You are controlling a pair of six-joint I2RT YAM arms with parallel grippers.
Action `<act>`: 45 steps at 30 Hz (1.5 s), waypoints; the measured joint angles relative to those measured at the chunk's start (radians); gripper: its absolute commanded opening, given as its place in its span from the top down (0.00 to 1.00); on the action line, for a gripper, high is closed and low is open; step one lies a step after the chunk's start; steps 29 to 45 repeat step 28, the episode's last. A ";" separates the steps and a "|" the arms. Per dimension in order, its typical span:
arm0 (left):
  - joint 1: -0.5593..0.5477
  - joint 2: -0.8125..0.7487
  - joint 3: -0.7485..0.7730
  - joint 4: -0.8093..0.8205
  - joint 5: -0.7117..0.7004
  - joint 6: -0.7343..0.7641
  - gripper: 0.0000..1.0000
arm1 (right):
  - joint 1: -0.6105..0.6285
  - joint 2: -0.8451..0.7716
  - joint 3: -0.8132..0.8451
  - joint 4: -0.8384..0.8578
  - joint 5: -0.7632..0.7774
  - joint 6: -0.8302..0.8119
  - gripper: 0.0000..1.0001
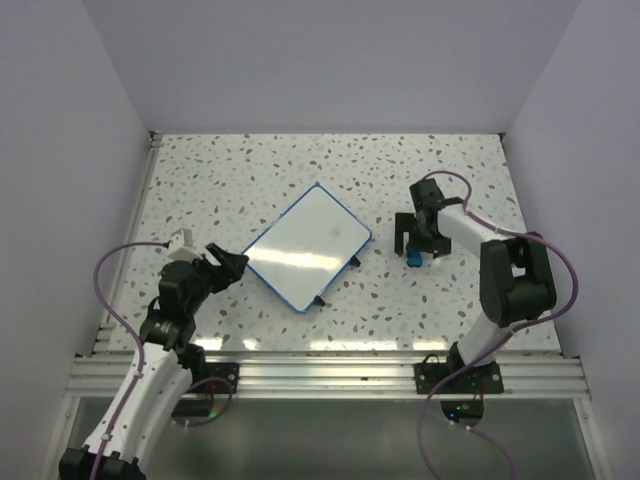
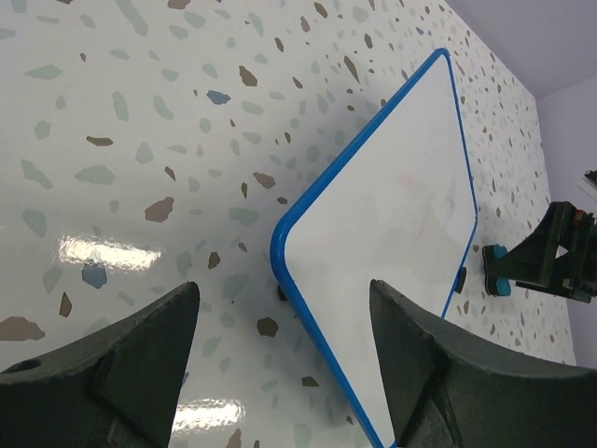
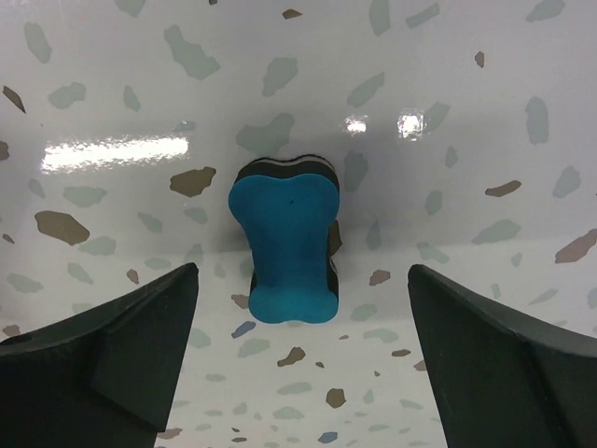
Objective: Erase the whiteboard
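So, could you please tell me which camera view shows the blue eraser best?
The right wrist view: the eraser fills the centre, unobstructed. The top external view shows only a small blue speck under the right gripper; the left wrist view catches it small, at the frame's edge, beyond the whiteboard.

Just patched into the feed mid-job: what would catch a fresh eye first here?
The whiteboard lies skewed like a diamond in the middle of the speckled table, its blue rim bright. Right of it, a small blue eraser sits on the table between the open jaws of the right gripper, untouched by them. The left gripper, also open, faces the board's left corner.
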 measured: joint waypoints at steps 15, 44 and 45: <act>0.000 -0.029 0.031 -0.014 0.003 0.009 0.22 | 0.000 -0.359 -0.101 0.043 -0.097 0.045 0.02; 0.000 -0.071 0.026 -0.022 0.048 0.003 0.20 | 0.000 -0.407 -0.258 0.139 -0.286 0.094 0.01; 0.000 -0.071 0.026 -0.022 0.048 0.003 0.20 | 0.000 -0.407 -0.258 0.139 -0.286 0.094 0.01</act>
